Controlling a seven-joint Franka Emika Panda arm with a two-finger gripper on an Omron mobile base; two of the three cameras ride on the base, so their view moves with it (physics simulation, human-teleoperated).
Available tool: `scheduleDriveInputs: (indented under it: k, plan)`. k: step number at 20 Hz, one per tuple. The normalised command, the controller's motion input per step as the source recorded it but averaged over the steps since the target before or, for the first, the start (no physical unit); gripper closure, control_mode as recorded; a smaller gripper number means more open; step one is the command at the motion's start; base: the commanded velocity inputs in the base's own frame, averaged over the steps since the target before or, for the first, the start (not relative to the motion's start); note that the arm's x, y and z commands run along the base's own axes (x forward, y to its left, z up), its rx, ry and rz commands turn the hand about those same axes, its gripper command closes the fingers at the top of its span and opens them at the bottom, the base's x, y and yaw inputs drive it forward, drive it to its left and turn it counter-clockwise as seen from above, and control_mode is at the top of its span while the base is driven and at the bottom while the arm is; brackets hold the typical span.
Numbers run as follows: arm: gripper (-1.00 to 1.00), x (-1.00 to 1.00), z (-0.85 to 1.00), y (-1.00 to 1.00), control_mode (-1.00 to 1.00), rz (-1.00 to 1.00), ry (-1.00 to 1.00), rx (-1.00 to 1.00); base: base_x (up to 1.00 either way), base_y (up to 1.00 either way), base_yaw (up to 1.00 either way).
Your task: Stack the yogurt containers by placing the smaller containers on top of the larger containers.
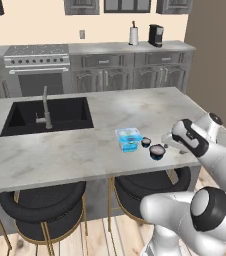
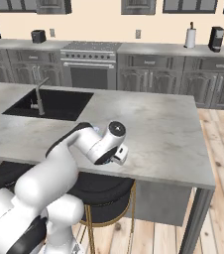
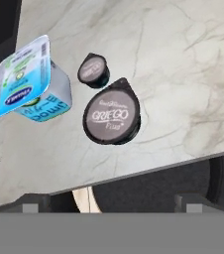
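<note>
plainly nothing is stacked yet: the blue tub (image 3: 32,82) sits on the marble island counter (image 1: 75,150) near its front edge, with the tiny dark cup (image 3: 93,70) just beside it and the bigger dark cup (image 3: 112,113) a little nearer the edge, close to its small neighbour. the three stand apart from one another, lids up, in a tight cluster.

the gripper (image 1: 166,140) hovers to one side of the cups, its jaws spread wide and holding nothing.

the likely trouble comes from that crowding. a finger coming down around either cup could nudge the other, or push it toward the counter's edge and off onto the stools (image 1: 42,202) below. the cups look round and smooth, so an off-centre squeeze might squirt one sideways. the tub's lid looks slightly tilted in the hand view, so a cup set near its rim could slide off.
</note>
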Motion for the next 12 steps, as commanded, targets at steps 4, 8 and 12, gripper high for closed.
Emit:
scheduleDriveInputs:
  k: [4,8,12]
  plan:
    - [-1.00,0.12,-0.12,0.00,-1.00,-0.02,0.01,0.02,0.00,0.00,0.00]
    - [-1.00,0.14,-0.13,0.00,-1.00,-0.02,0.02,0.01,0.00,0.00,0.00]
    - [-1.00,0.12,-0.14,0.00,-1.00,-0.03,0.01,0.01,0.00,0.00,0.00]
